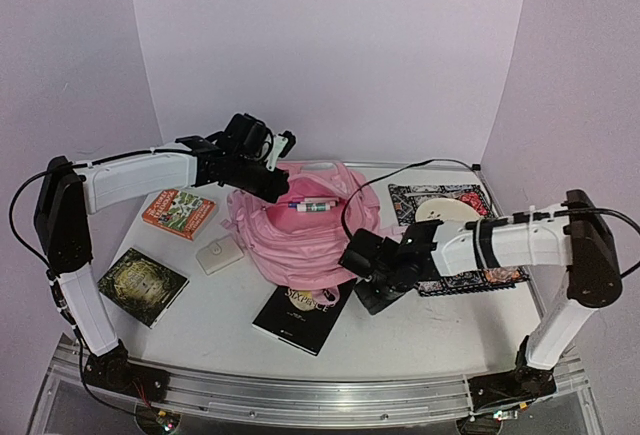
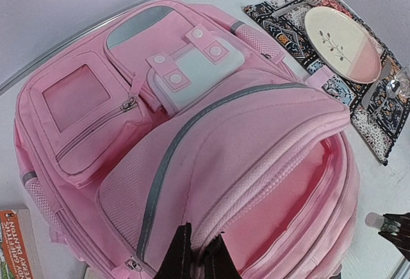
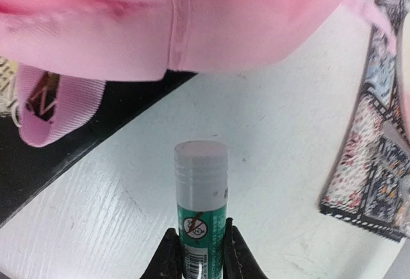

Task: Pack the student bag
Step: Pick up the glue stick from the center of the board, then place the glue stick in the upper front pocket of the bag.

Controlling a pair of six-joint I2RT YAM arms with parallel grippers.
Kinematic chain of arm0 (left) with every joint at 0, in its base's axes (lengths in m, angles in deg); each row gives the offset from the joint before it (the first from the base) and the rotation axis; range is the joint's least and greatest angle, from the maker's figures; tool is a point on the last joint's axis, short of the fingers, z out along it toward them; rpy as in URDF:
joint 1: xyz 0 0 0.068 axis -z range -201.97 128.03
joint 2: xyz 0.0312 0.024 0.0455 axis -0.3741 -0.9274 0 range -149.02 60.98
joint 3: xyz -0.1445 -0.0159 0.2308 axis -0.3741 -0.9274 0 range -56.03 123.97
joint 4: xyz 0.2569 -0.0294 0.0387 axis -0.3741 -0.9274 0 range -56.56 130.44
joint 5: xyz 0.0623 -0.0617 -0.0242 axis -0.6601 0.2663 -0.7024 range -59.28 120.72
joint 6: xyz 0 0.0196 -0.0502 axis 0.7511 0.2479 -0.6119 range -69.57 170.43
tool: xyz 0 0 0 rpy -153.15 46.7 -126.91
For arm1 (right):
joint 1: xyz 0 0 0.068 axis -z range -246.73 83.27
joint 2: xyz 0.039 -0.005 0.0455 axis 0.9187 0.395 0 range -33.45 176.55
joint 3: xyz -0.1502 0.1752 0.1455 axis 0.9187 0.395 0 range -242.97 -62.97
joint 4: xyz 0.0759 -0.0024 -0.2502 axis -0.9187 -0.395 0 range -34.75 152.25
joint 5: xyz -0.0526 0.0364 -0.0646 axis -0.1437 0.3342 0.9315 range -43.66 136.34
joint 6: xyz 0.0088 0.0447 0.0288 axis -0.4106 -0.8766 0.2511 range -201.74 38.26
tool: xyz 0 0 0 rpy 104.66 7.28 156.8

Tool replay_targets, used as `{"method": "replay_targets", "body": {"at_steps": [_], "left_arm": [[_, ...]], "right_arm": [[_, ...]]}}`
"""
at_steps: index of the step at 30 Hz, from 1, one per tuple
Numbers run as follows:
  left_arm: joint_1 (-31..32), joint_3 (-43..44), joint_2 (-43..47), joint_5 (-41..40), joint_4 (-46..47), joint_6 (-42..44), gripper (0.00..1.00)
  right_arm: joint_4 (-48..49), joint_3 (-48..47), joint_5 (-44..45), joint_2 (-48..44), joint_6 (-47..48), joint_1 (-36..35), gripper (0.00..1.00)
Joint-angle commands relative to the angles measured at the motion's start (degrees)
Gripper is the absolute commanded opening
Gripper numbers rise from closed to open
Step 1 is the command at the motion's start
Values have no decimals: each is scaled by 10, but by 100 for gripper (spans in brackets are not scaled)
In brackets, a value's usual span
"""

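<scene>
Beside soft pink fabric student bag (image 3: 192, 22): right gripper (image 3: 200, 248) is clamping green-labelled glue stick (image 3: 200, 189); left gripper (image 2: 197, 254) is pinching its rim; lift before inserting.

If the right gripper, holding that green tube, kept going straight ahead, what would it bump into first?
Probably the student bag, just past the glue stick it holds; depth is unclear, so the table could come first.

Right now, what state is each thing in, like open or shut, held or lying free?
student bag: lying front up, main compartment open, front pocket zipped.
left tool: shut on the student bag's opening edge.
right tool: shut on the glue stick.
glue stick: capped, held by its lower end.
black book: closed, partly under the student bag.
plate: empty.
</scene>
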Motion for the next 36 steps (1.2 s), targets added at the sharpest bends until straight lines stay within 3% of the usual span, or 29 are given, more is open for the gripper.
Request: {"method": "replay_targets", "body": {"at_steps": [1,10,18,29,33,36], "left_arm": [[-4,16,16,41,33,-13,0],[-4,15,36,106,27,-11,0],[-4,14,40,150,20,-12,0],[-4,12,44,188,20,-19,0],[-3,13,46,196,20,-21,0],[-4,14,44,199,20,-23,0]], "right_arm": [[-23,-40,55,-64,151,-3,0],[70,-86,127,-39,461,-3,0],[245,-117,120,1,673,-1,0],[355,-159,96,98,797,42,8],[382,-159,89,113,818,64,17],[384,-164,91,123,824,74,30]]}}
